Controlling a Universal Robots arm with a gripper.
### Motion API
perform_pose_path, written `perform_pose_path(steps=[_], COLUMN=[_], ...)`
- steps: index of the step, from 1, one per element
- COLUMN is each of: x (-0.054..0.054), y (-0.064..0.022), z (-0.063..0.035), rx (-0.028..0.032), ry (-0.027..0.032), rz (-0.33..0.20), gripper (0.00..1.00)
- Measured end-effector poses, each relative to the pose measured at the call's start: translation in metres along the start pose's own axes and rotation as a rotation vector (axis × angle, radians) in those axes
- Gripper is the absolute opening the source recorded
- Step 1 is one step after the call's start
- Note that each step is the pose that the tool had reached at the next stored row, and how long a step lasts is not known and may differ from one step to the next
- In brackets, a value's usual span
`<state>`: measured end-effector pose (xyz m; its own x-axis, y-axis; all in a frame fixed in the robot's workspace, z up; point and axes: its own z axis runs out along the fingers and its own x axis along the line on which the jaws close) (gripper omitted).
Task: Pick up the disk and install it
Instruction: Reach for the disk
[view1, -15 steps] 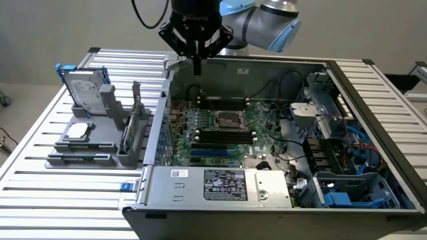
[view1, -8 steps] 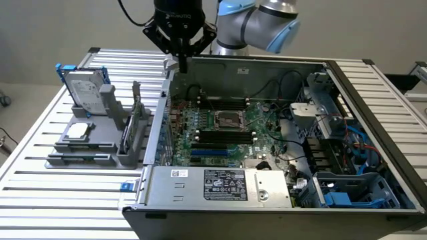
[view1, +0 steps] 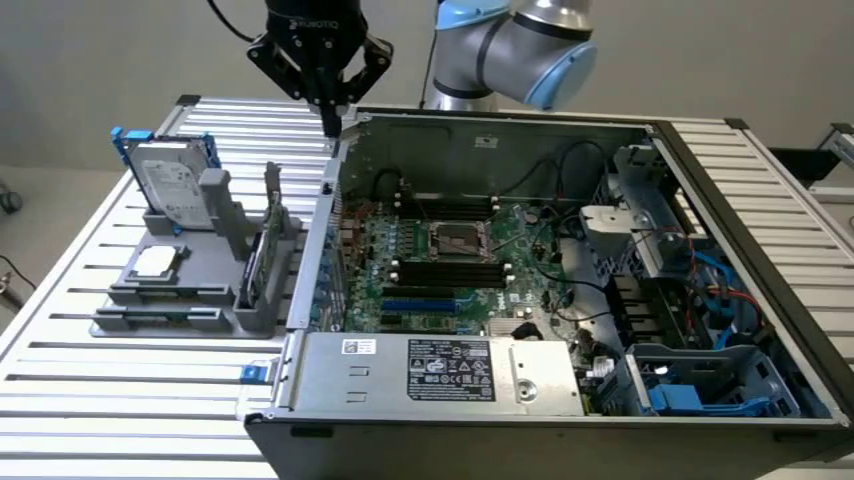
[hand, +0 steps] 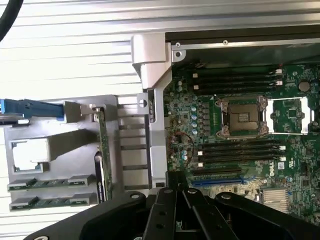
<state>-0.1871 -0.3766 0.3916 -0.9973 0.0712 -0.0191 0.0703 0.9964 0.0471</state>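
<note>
**Exterior and wrist views.** Your arm's jaws, pressed shut and holding nothing, hang just above the far corner of the open computer case (view1: 312, 268), on the exterior view's left. The disk (view1: 171, 185) stands upright in the grey holder (view1: 200, 305) on the slatted worktop (view1: 120, 400), well apart from the jaws. In the wrist view you see its blue carrier frame (hand: 30, 109).
</note>
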Motion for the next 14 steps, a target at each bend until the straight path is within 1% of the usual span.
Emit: perform_pose_path(steps=[3, 8, 14], x=[0.014, 0.037, 0.066], y=[0.0074, 0.0172, 0.0276], z=[0.0010, 0.0028, 0.0071], rx=[0.0008, 0.0016, 0.0018], ry=[-0.0002, 0.0000, -0.0002], rz=[0.000, 0.000, 0.000], gripper=[0.11, 0.11, 0.11])
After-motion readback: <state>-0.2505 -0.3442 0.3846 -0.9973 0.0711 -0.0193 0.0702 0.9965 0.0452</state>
